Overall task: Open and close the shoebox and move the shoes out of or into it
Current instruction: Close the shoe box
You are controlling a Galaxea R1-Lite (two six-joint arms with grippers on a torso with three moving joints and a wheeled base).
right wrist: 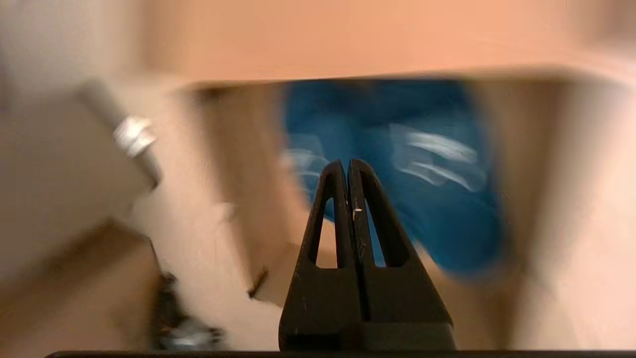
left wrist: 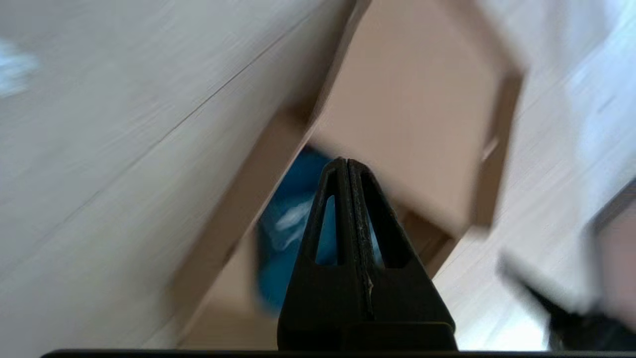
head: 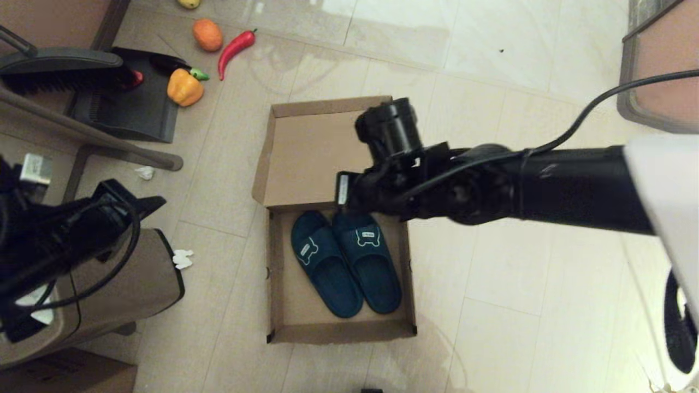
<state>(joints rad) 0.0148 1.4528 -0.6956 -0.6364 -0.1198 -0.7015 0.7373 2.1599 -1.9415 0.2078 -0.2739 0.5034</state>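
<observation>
The brown shoebox [head: 276, 273] lies open on the floor, its lid [head: 311, 153] folded flat away from me. Both teal slippers [head: 322, 267] [head: 371, 262] rest side by side in the base, bear patches up. My right arm reaches in from the right, and its gripper [head: 355, 196] hangs over the hinge line above the slippers' toes. In the right wrist view that gripper [right wrist: 346, 163] is shut and empty, with the slippers [right wrist: 437, 209] below it. My left gripper [head: 155, 202] is off to the left over a bin; it is shut [left wrist: 346, 161] and empty, facing the box [left wrist: 412, 124].
A brown trash bin [head: 147, 278] stands left of the box, with paper scraps [head: 183, 258] beside it. A dustpan [head: 131, 103], a brush [head: 60, 71], a yellow pepper [head: 184, 87], a red chilli [head: 235, 48] and an orange [head: 207, 34] lie at the far left. Furniture [head: 661, 71] stands far right.
</observation>
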